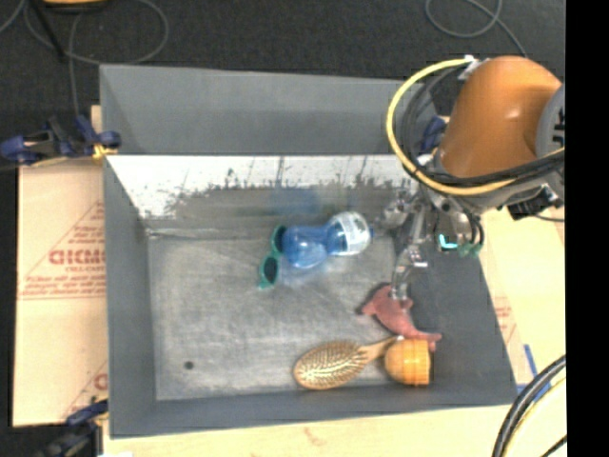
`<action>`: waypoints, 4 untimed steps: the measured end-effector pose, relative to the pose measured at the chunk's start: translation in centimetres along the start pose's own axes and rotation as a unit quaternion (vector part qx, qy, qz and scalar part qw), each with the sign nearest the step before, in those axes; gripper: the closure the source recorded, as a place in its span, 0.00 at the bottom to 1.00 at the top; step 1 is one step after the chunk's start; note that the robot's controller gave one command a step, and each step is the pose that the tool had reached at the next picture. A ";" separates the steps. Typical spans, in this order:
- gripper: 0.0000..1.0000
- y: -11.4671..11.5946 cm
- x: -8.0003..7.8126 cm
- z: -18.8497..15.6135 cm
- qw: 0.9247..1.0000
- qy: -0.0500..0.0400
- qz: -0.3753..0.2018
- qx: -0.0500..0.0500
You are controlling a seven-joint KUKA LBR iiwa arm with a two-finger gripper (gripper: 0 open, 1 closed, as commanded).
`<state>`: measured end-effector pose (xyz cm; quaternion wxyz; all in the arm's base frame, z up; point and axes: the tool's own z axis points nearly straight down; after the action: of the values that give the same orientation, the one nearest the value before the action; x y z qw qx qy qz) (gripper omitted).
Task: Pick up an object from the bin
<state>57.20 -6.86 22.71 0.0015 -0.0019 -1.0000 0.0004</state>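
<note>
My gripper (404, 276) hangs over the right part of the bin, its tip just above the upper end of a dark pink fish-shaped toy (393, 315). Whether it touches the toy I cannot tell. The toy lies flat on the bin floor near the right wall. Just below it sits a round orange piece (410, 362), touching the handle of a golden oval hairbrush (329, 365) that lies near the front wall. To the gripper's left lies a blue bottle-like thing (310, 245) with a clear cap, on its side.
A small green ring-shaped piece (268, 270) lies against the blue thing's left end. The bin's sloping right wall is close beside the gripper. The arm with its orange cover and cables stands above the bin's right rear corner.
</note>
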 end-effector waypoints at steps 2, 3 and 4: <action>0.00 1.8 -3.5 5.7 1.000 -0.007 -0.005 0.001; 0.00 3.9 -8.0 6.6 1.000 -0.003 0.001 -0.001; 0.00 4.5 -6.4 12.1 0.997 -0.004 -0.076 0.000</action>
<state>63.61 -2.42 10.56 -0.0022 0.0742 -0.9972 0.0008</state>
